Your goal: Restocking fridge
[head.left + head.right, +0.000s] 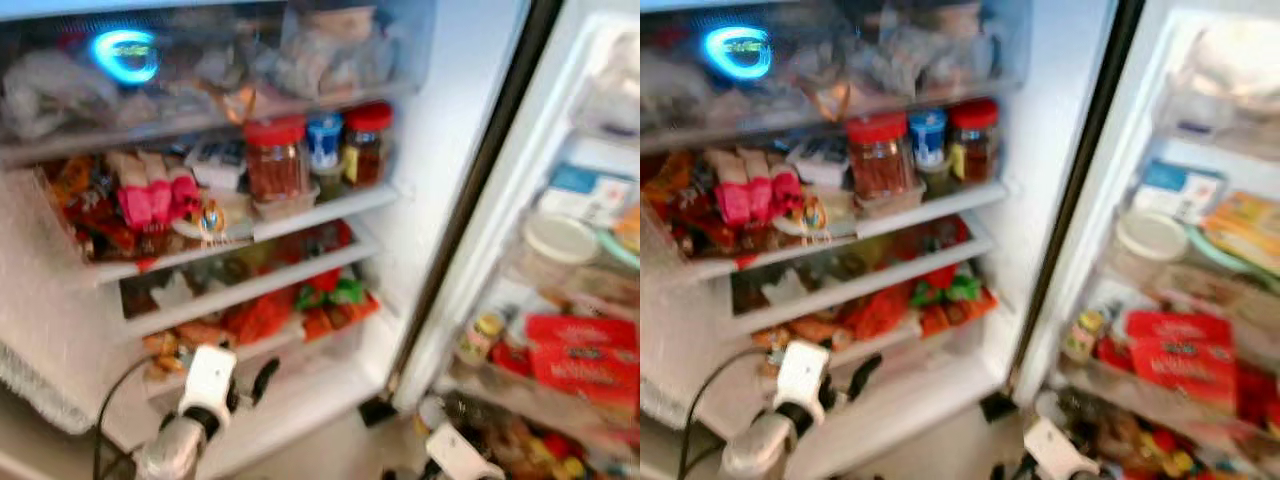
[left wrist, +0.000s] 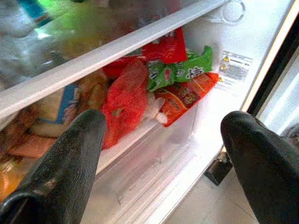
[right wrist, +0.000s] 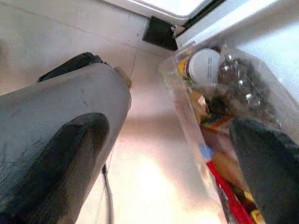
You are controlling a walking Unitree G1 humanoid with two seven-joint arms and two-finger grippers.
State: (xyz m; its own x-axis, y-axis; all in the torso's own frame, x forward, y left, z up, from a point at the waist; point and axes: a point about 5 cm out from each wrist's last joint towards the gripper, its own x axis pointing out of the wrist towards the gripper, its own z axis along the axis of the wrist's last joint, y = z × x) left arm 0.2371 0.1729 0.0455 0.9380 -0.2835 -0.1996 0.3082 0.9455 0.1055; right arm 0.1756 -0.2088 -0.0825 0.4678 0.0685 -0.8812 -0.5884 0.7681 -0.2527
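The fridge stands open with packed shelves (image 1: 310, 215). My left gripper (image 1: 255, 385) is low in front of the bottom drawer (image 2: 154, 163), open, with nothing between its fingers (image 2: 74, 149). Just past it lie a red bag (image 2: 124, 100), a green packet (image 2: 180, 70) and orange-red packets (image 2: 187, 95). My right gripper (image 3: 168, 123) hangs low by the door's bottom bin (image 3: 187, 121), open and holding nothing. A grey rounded body (image 3: 70, 102) lies against one of its fingers; I cannot tell what it is.
Red-lidded jars (image 1: 275, 155) and a blue-lidded one (image 1: 323, 140) crowd the middle shelf, with pink packets (image 1: 150, 200) to their left. The open door on the right holds red packs (image 1: 580, 360), a white lid (image 1: 560, 238) and a small jar (image 1: 482, 335). Tiled floor (image 3: 60, 28) lies below.
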